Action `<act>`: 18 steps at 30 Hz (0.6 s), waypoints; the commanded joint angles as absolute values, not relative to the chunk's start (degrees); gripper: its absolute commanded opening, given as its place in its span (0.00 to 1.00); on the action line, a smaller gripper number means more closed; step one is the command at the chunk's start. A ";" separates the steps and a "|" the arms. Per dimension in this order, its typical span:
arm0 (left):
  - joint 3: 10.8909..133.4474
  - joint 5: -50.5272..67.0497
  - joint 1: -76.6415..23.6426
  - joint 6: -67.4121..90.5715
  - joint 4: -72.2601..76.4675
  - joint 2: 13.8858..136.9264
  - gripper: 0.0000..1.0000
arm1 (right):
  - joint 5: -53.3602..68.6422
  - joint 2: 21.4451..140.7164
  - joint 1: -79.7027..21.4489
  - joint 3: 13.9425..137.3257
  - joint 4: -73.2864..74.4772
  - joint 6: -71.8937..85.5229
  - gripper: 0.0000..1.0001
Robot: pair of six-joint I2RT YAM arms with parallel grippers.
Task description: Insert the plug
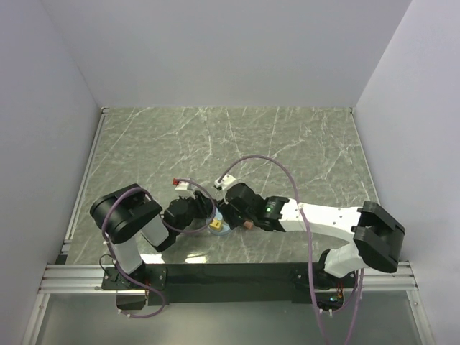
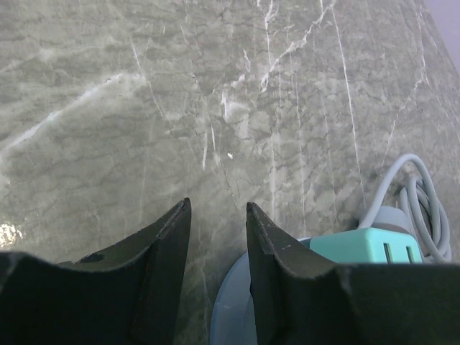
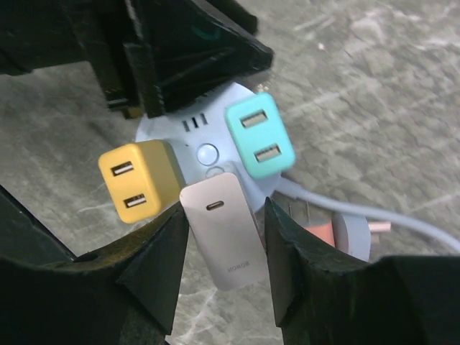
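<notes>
Yellow charger (image 3: 140,180) and teal charger (image 3: 260,135) occupy the round hub (image 3: 188,141).

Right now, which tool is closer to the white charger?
The right one. The right tool has its fingers on both sides of the white charger. The left tool is open on the far side of the round power strip, not touching the charger.

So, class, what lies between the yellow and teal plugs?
In the right wrist view, a round button sits between the yellow plug and the teal plug; the beige plug lies just below that gap.
</notes>
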State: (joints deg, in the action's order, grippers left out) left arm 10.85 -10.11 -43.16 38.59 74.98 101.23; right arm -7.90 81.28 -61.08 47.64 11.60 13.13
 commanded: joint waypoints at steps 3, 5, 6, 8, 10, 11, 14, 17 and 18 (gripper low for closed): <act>11.16 -6.68 -43.86 37.27 72.95 103.18 0.43 | -4.75 87.35 -60.65 51.49 15.02 10.99 0.00; 11.08 -6.68 -43.95 37.35 73.30 103.62 0.42 | -3.79 88.50 -60.73 52.47 15.99 10.46 0.00; 10.81 -6.85 -43.95 37.44 73.47 103.97 0.41 | -3.26 89.64 -60.56 53.08 16.78 10.63 0.00; 10.64 -7.03 -44.03 37.62 74.18 104.32 0.41 | -2.03 90.52 -60.56 53.17 17.05 11.07 0.00; 10.11 -7.56 -44.12 38.05 75.06 104.94 0.41 | -1.41 91.23 -60.64 52.82 17.23 12.30 0.00; 10.02 -7.56 -44.21 38.14 75.84 105.03 0.41 | -1.49 91.14 -60.73 52.56 17.57 12.65 0.00; 9.58 -8.26 -44.47 38.50 75.94 105.29 0.40 | -1.76 89.83 -60.73 51.24 17.58 14.85 0.00; 9.14 -8.52 -44.56 38.76 76.99 105.64 0.40 | -2.64 90.17 -60.73 51.85 18.98 16.26 0.00; 9.05 -8.61 -44.65 38.76 77.17 105.64 0.40 | -2.64 90.26 -60.73 51.94 19.16 17.30 0.00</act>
State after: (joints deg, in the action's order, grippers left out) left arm 10.90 -10.39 -43.33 38.83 79.15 104.03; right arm -2.48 88.09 -61.08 53.52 13.54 13.02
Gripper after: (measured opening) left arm 0.406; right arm 0.429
